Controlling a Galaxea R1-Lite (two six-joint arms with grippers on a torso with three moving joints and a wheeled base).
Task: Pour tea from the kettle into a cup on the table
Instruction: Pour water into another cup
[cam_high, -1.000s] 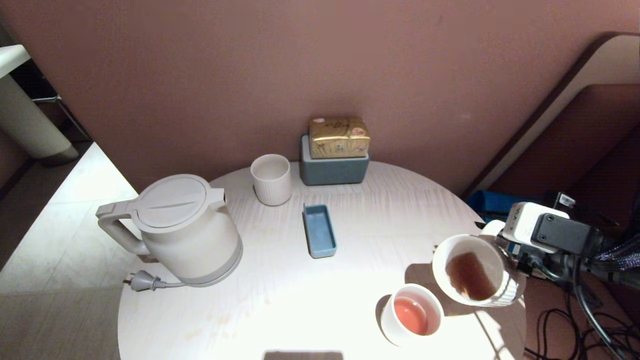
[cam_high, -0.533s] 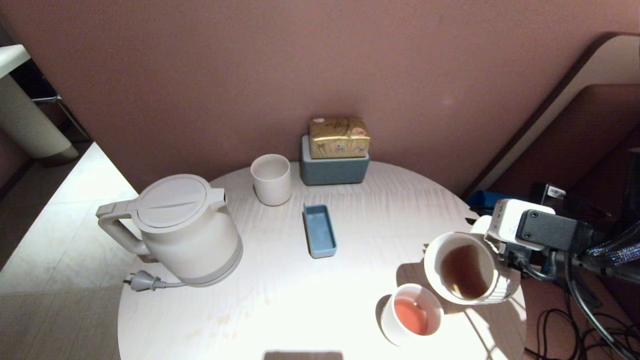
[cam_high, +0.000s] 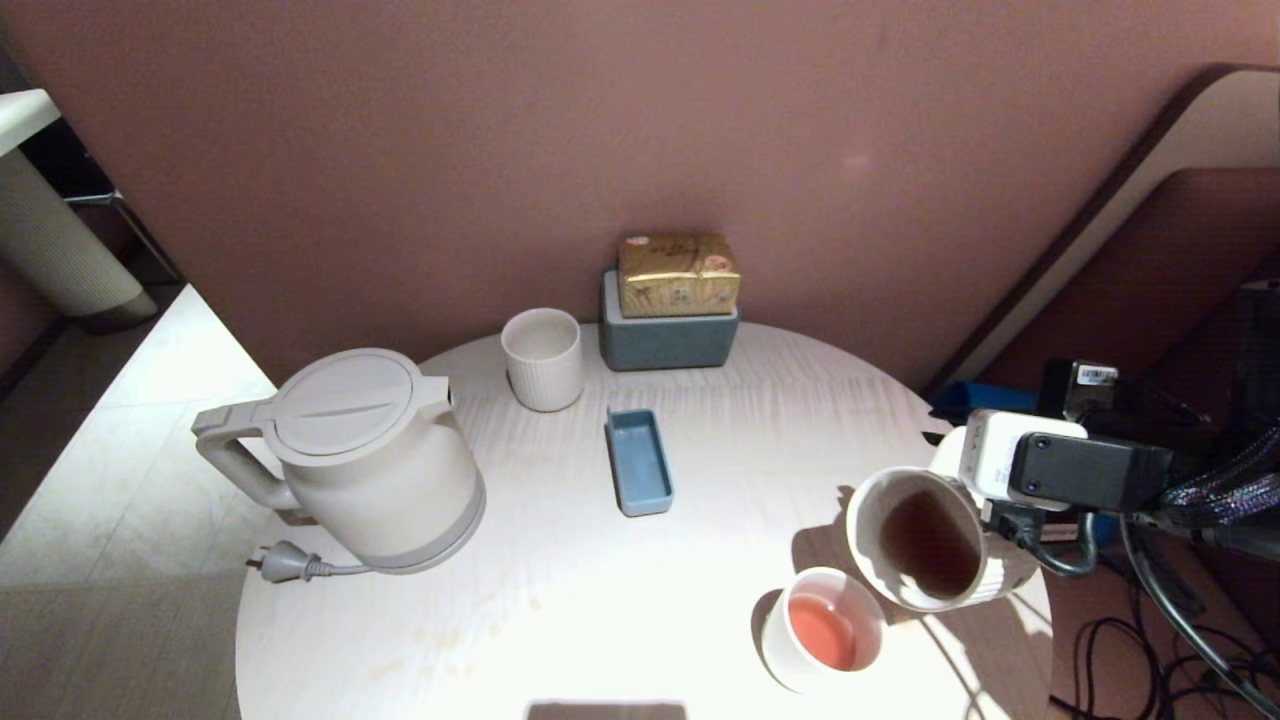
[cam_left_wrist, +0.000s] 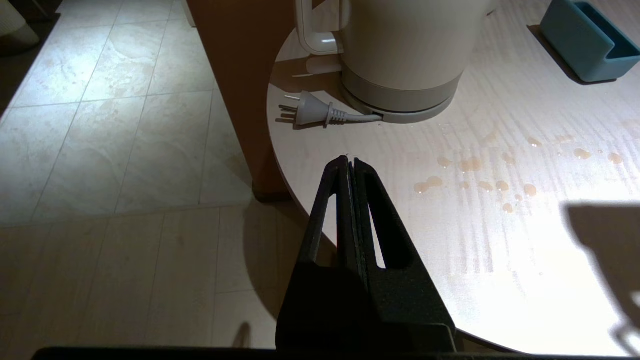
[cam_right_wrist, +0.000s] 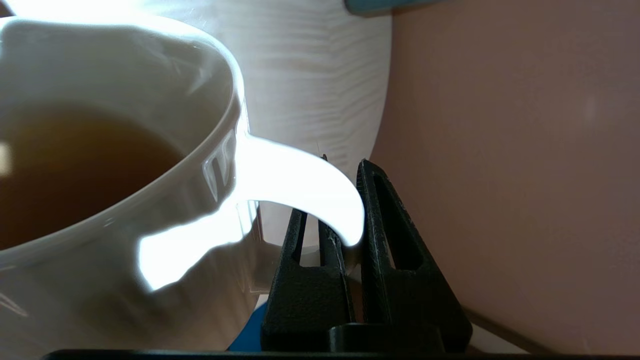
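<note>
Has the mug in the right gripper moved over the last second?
Yes. The mug, held by its handle in the right gripper, has shifted left toward the blue tray and tipped further over the small cup.

No legible text — gold packet (cam_high: 679, 274) print, barcode sticker (cam_high: 1097, 374) — unreadable

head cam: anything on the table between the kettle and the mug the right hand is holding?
Yes. In the head view the blue tray lies on the table between the kettle and the mug gripped by the right hand; also the small cup of red tea and, further back, the white ribbed cup.
</note>
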